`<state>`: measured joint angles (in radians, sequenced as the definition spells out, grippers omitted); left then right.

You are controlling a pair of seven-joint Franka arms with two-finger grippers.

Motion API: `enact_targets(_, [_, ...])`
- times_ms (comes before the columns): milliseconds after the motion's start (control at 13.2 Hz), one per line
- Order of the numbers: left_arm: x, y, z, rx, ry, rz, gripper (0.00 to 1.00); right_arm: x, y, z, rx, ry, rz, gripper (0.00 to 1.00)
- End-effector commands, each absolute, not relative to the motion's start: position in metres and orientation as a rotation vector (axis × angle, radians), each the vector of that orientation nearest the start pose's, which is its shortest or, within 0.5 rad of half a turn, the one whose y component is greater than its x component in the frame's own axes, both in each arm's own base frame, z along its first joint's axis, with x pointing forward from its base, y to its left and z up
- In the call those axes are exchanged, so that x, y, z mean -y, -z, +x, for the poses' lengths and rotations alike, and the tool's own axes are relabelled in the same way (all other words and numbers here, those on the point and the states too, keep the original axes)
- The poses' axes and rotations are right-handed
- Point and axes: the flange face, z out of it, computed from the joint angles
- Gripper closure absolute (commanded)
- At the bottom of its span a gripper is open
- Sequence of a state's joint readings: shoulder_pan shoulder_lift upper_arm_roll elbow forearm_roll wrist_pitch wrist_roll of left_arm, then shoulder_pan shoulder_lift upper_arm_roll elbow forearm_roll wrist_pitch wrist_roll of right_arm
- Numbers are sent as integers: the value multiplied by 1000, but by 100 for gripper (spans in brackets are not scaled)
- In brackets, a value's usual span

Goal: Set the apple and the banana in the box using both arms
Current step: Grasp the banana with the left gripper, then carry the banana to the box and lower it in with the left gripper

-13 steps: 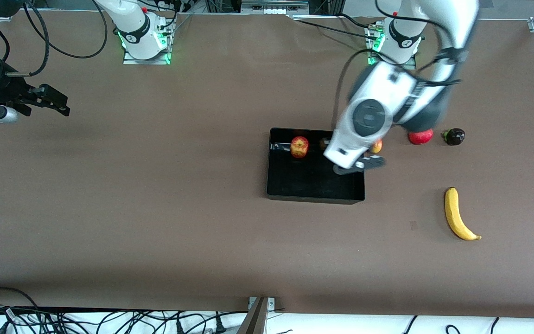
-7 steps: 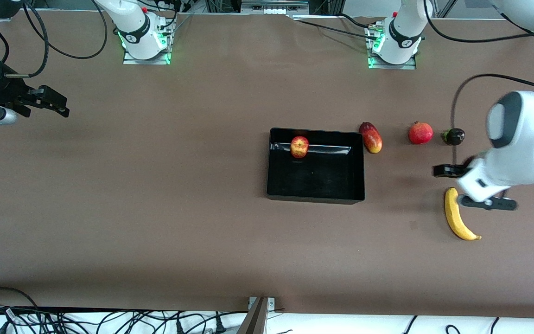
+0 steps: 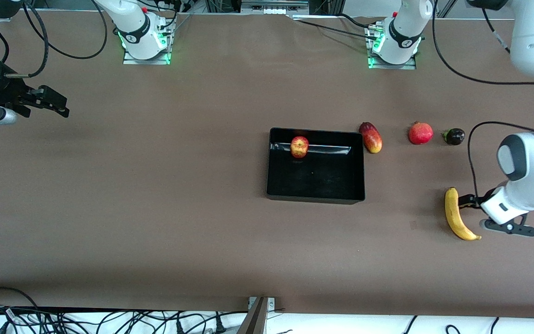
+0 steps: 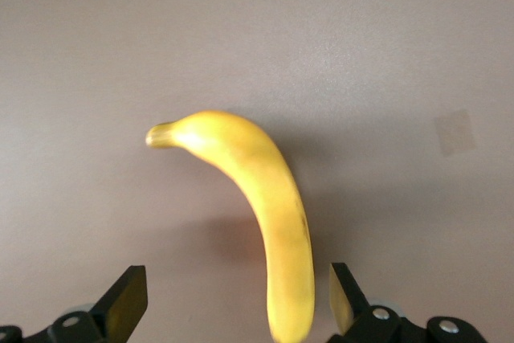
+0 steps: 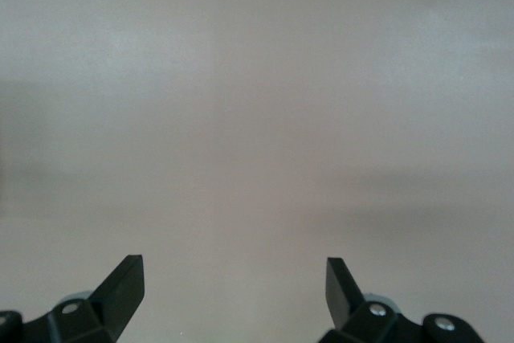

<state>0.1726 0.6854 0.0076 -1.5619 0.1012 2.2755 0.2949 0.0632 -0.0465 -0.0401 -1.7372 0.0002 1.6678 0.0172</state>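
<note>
The long curved yellow banana is seen lying on the brown worktop toward the left arm's end, nearer the front camera than the shallow black plastic box. The left gripper is held just over it, jaws spread wide, the banana's thick end lying between them but untouched. The small red-yellow apple is already set inside the box. The right gripper is parked over bare worktop, jaws wide and empty.
</note>
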Motion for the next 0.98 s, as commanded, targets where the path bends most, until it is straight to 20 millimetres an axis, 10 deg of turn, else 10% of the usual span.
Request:
enact_targets(0, [-127,-216,700,-268,79,-3026,0,-11,-585,546,3,-22,-3145,0])
enact_targets(76, [-127,-206,699,-251,101,-3027,2,-11,-585,547,3,-19,-3144,0])
enact_targets(227, [-126,-196,697,-236,107,-3018,99,-12,-586,548,5,2,-3142,0])
enact_targets(605, [-98,-198,693,-134,92,-3049,100,-13,-588,549,8,22,-3142,0])
enact_targets(908, [-28,-241,691,-52,-32,-3111,100,-16,-588,549,15,22,-3142,0])
